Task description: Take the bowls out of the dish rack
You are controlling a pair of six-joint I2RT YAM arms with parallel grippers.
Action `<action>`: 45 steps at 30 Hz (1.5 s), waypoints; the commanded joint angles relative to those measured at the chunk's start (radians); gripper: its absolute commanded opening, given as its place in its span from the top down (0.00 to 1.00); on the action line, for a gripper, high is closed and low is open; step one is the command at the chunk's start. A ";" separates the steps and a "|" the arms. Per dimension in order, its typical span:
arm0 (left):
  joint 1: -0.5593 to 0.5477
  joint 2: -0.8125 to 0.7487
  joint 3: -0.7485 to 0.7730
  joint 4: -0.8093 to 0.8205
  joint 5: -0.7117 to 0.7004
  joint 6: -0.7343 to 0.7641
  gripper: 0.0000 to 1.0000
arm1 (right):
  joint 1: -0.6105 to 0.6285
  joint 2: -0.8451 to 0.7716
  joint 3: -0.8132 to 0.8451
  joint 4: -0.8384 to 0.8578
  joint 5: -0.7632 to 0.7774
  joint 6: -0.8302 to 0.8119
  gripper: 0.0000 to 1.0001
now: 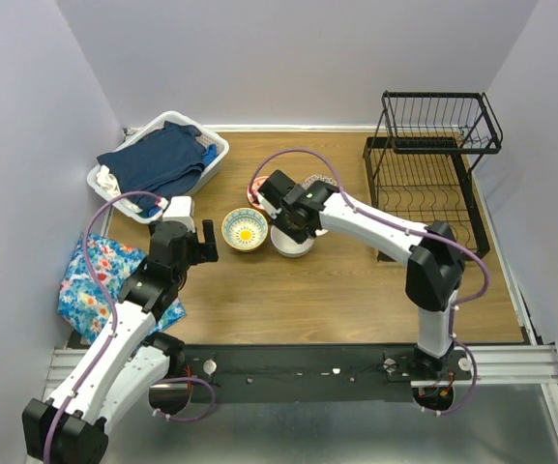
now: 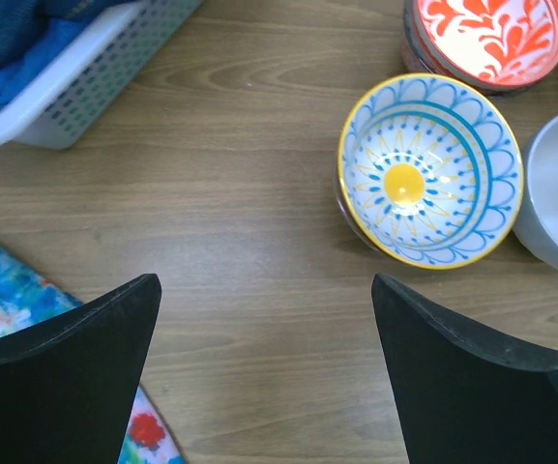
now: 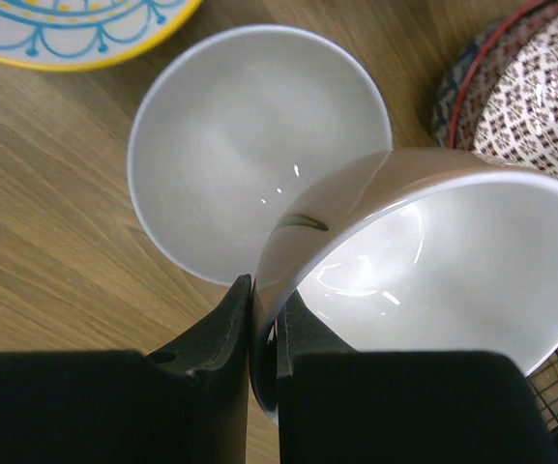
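My right gripper is shut on the rim of a plain white bowl, holding it tilted just above a second white bowl that sits on the table. In the top view this gripper hovers over that white bowl at mid-table. A blue-and-yellow bowl stands left of it, and a red-orange floral bowl and a dark patterned bowl lie behind. The black wire dish rack stands at the back right. My left gripper is open over bare wood beside the blue-and-yellow bowl.
A white laundry basket with blue clothes sits at the back left. A floral cloth lies at the left edge under my left arm. Walls close in the table on the left, back and right.
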 commanded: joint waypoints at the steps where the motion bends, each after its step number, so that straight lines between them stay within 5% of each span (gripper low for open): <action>1: 0.005 -0.111 0.007 -0.017 -0.177 -0.012 0.01 | 0.026 0.075 0.083 0.014 -0.027 -0.022 0.99; 12: 0.008 -0.249 -0.026 0.004 -0.252 -0.015 0.01 | 0.038 0.197 0.160 -0.012 -0.049 0.014 0.98; 22: 0.010 -0.226 -0.021 0.003 -0.232 -0.010 0.01 | 0.038 0.194 0.169 -0.028 -0.075 0.054 0.62; 45: 0.013 -0.199 -0.018 0.004 -0.209 -0.009 0.01 | 0.044 0.074 0.151 -0.025 -0.141 0.181 0.43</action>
